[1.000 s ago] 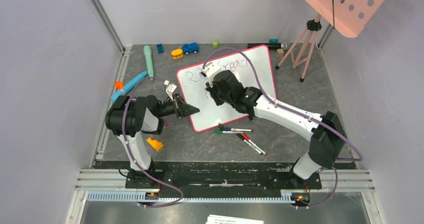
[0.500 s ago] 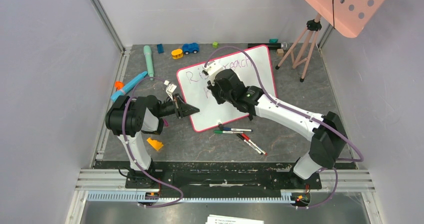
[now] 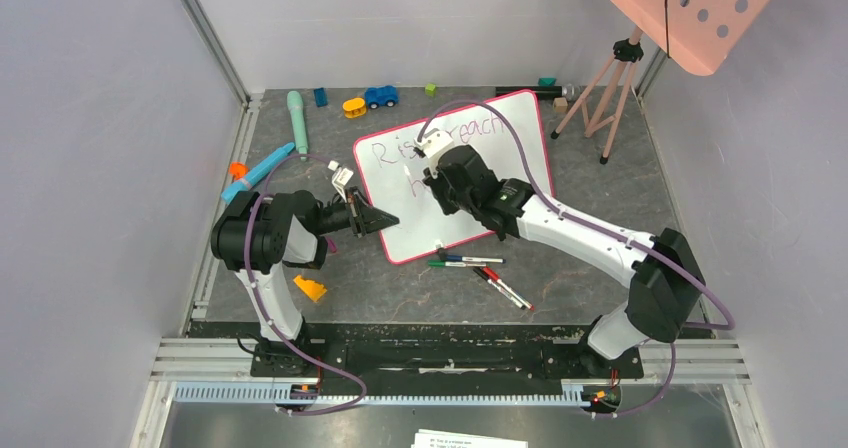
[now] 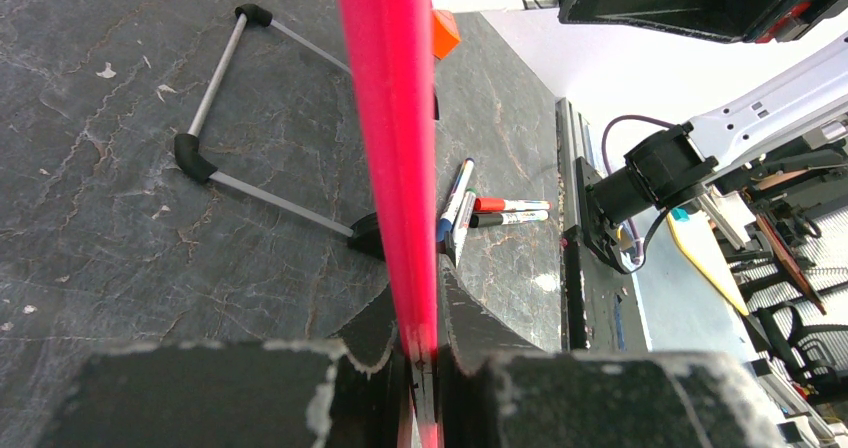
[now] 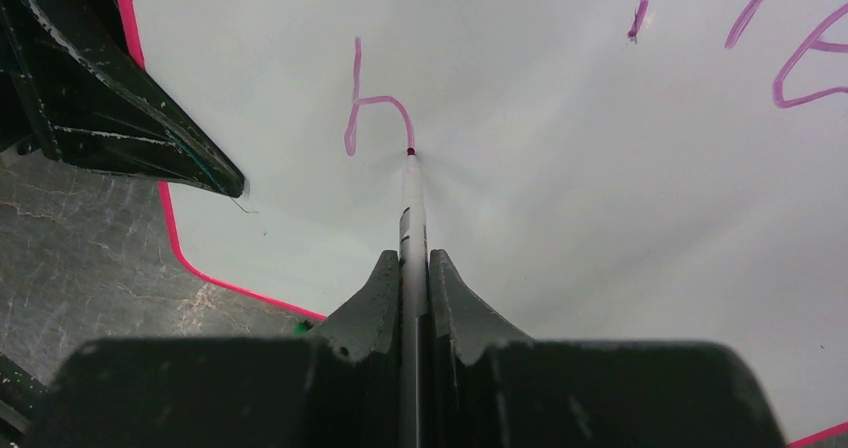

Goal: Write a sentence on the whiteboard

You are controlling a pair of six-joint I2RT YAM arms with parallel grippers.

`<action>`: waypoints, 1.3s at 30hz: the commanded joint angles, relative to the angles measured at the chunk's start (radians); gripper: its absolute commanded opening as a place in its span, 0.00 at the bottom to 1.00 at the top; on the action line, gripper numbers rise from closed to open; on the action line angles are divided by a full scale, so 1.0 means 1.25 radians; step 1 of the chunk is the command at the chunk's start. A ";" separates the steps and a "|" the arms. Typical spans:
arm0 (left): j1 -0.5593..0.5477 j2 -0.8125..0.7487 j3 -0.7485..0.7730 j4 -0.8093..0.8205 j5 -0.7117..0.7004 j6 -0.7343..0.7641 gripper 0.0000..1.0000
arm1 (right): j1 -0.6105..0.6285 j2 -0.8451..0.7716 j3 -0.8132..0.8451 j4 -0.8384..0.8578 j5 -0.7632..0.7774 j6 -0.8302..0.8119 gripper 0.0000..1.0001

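Note:
The whiteboard (image 3: 413, 230), white with a pink-red rim, lies tilted in the middle of the table. My left gripper (image 3: 385, 218) is shut on its left rim, which runs as a red bar (image 4: 385, 118) between the jaws (image 4: 420, 313). My right gripper (image 3: 432, 180) is shut on a thin marker (image 5: 411, 208) whose tip touches the whiteboard (image 5: 620, 218). The sentence (image 3: 480, 128) is in purplish ink. Its first line is partly hidden by my right arm. A lone "h" (image 5: 375, 118) starts the second line, just left of the tip.
Several loose markers (image 3: 465, 261) lie by the board's near edge. Toys stand along the back: a teal stick (image 3: 297, 116), a yellow piece (image 3: 354, 107) and a blue car (image 3: 380, 96). An orange wedge (image 3: 310, 288) lies front left. A tripod (image 3: 600, 98) carries a pink perforated panel (image 3: 690, 8).
My right gripper has shifted a little right and towards me with the marker, leaving the "h" showing on the board. The left gripper and the board have not moved.

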 commanded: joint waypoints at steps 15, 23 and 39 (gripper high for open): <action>-0.016 -0.002 -0.002 0.051 0.060 0.093 0.07 | -0.010 -0.066 -0.030 0.051 0.013 -0.010 0.00; -0.016 -0.002 -0.002 0.051 0.060 0.093 0.07 | -0.012 -0.114 -0.047 0.113 0.002 -0.045 0.00; -0.016 -0.006 -0.006 0.051 0.061 0.095 0.07 | -0.029 -0.027 0.041 0.085 -0.006 -0.046 0.00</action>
